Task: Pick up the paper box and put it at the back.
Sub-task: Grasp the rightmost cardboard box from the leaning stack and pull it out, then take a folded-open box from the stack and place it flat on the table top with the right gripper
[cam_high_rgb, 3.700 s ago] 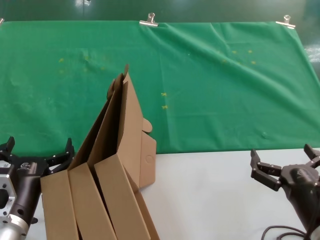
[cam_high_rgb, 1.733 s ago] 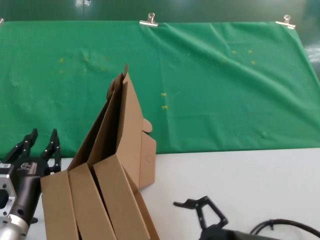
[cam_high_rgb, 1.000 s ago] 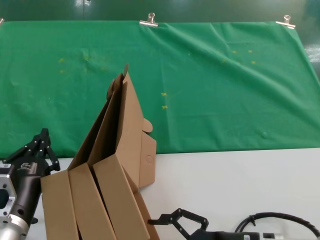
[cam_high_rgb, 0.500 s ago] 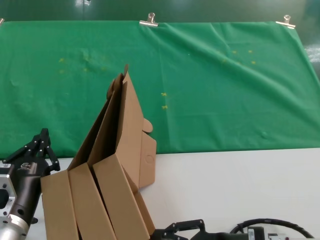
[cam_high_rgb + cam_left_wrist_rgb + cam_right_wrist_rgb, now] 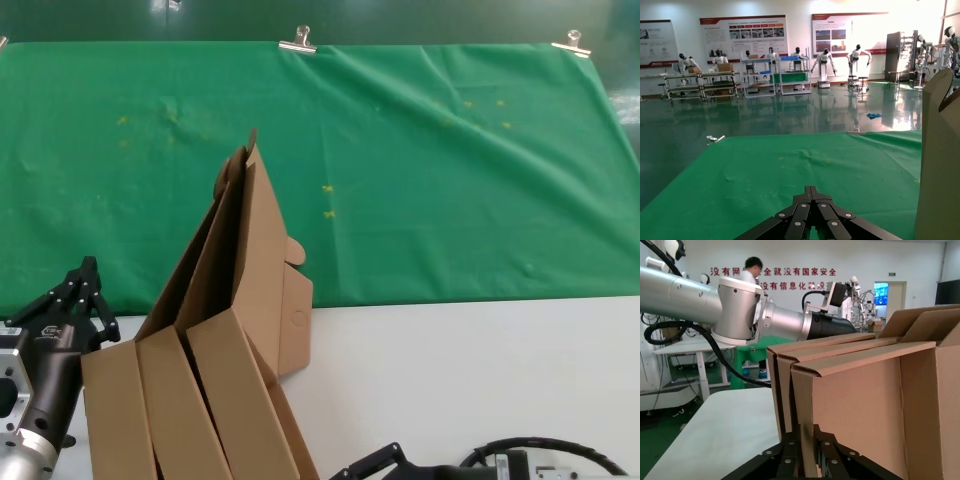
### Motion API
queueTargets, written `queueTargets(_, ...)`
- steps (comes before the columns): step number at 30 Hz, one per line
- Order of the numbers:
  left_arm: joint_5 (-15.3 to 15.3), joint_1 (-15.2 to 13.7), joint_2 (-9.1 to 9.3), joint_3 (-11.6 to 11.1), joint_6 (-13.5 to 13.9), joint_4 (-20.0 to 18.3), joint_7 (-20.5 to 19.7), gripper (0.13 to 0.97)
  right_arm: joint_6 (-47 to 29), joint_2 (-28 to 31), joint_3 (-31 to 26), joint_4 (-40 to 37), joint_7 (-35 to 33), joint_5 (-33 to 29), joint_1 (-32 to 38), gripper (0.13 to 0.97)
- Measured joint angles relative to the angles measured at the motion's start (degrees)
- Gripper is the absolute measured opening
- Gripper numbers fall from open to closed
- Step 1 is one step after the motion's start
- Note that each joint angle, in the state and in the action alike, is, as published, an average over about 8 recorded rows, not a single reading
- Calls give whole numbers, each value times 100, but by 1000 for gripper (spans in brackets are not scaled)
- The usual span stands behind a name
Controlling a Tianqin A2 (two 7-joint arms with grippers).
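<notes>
Several brown cardboard boxes lean together at the front left. The paper box (image 5: 238, 400) is the rightmost of them, and in the right wrist view it is the nearest one (image 5: 860, 410). My right gripper (image 5: 807, 432) is closing on its thin side wall, one finger on each face. In the head view only a bit of that gripper (image 5: 362, 466) shows at the bottom edge beside the box. My left gripper (image 5: 88, 270) is shut and empty, left of the boxes, over the green cloth's (image 5: 450, 180) near edge (image 5: 810, 189).
The other boxes (image 5: 135, 410) press against the paper box, their walls (image 5: 782, 390) just behind it. Silver clips (image 5: 298, 42) (image 5: 572, 44) hold the cloth's far edge. White tabletop (image 5: 480, 370) lies at the front right. A black cable (image 5: 545, 450) trails by my right arm.
My right gripper swung from the table's right side down and left to the boxes' near edge and began to close on the box wall. My left gripper shut early on, then stayed still.
</notes>
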Motion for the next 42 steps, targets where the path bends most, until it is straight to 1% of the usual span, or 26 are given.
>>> queueTargets(3, 0, 0, 0, 0, 0, 0, 0, 144, -3, 5, 1, 9, 12, 5, -9, 224)
queueTargets(10, 1, 0, 0, 0, 0, 0, -3, 144, 54, 24, 32, 94, 46, 16, -73, 177)
queueTargets(13, 1, 0, 0, 0, 0, 0, -5, 144, 252, 18, 103, 212, 22, -13, -174, 161)
queueTargets(17, 2, 0, 0, 0, 0, 0, -4, 144, 861, -33, 302, 525, -47, -150, -464, 157)
queueTargets(23, 3, 0, 0, 0, 0, 0, -3, 144, 2086, -172, 776, 1106, -235, -438, -1003, 154)
queueTargets(26, 3, 0, 0, 0, 0, 0, -3, 144, 2600, -228, 1013, 1301, -324, -524, -1104, 153)
queueTargets(29, 2, 0, 0, 0, 0, 0, -3, 144, 2998, -273, 1198, 1383, -359, -573, -1030, 153)
queueTargets(32, 2, 0, 0, 0, 0, 0, -3, 144, 3260, -308, 1322, 1351, -396, -598, -848, 153)
queueTargets(36, 2, 0, 0, 0, 0, 0, -2, 144, 3379, -327, 1414, 1090, -640, -619, -538, 153)
queueTargets(39, 2, 0, 0, 0, 0, 0, -2, 144, 3324, -314, 1463, 668, -1071, -641, -240, 153)
queueTargets(42, 2, 0, 0, 0, 0, 0, -2, 144, 3203, -282, 1499, 73, -1641, -672, 131, 153)
